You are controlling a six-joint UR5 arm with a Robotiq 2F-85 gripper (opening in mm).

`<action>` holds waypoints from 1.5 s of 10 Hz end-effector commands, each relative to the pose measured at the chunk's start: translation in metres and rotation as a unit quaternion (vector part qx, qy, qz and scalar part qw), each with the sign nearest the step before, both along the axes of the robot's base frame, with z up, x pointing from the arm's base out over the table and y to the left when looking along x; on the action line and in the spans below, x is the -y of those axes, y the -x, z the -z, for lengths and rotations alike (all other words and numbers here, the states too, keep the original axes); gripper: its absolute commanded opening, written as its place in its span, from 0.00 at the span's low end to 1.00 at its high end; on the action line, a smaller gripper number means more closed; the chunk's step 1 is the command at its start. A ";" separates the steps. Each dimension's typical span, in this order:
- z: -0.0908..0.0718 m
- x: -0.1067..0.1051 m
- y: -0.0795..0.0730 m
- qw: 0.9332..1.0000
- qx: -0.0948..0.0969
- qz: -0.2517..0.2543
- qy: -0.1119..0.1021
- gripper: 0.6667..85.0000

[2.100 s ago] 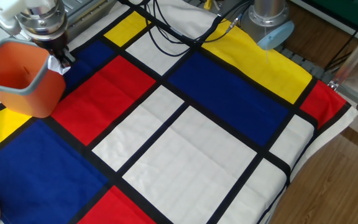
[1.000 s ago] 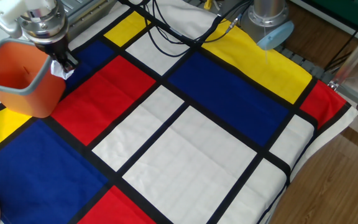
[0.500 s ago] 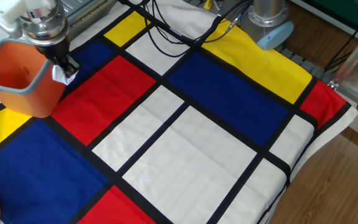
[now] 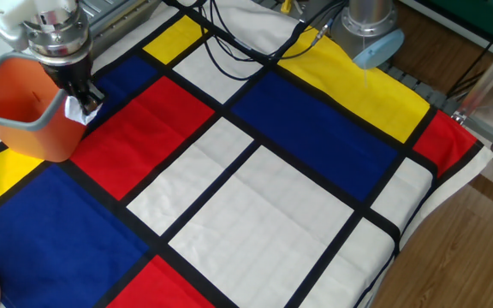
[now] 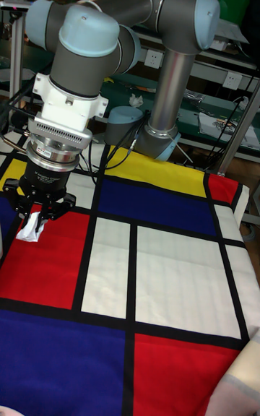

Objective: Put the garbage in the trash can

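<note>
The garbage (image 4: 81, 109) (image 5: 30, 229) is a small crumpled white paper ball pinched between my gripper's black fingers. My gripper (image 4: 82, 101) (image 5: 33, 219) is shut on it and hangs at the far left of the table, right beside the near wall of the trash can (image 4: 21, 104). That trash can is an orange bin with a grey rim, standing at the table's left edge. It is out of frame in the tall fixed view. The paper sits just outside the bin's right rim, roughly level with its upper wall.
A cloth of red, blue, yellow and white panels with black bands (image 4: 255, 180) covers the table. Black cables (image 4: 229, 38) trail across the far side toward the arm's base (image 4: 368, 26). The table's right edge (image 4: 452, 197) drops to a wooden floor.
My gripper with the paper has shifted only slightly beside the bin over the last two seconds, ending a little closer to the bin's wall. The bin has not moved.
</note>
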State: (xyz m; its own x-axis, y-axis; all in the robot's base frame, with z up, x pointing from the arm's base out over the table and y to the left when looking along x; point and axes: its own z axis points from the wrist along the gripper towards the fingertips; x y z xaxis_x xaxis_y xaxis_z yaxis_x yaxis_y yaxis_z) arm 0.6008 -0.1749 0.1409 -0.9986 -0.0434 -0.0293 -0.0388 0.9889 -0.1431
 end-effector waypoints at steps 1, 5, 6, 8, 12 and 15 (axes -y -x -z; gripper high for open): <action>-0.019 -0.005 0.014 1.000 -0.017 0.009 -0.005 0.00; -0.050 0.012 0.021 1.000 -0.031 -0.006 0.000 0.00; -0.060 0.025 0.022 0.999 -0.036 -0.017 0.005 0.00; -0.062 0.046 0.023 0.999 -0.035 -0.037 0.011 0.00; -0.051 0.059 0.019 0.998 -0.030 -0.054 0.010 0.00; -0.051 0.059 0.027 0.999 -0.037 -0.004 0.010 0.00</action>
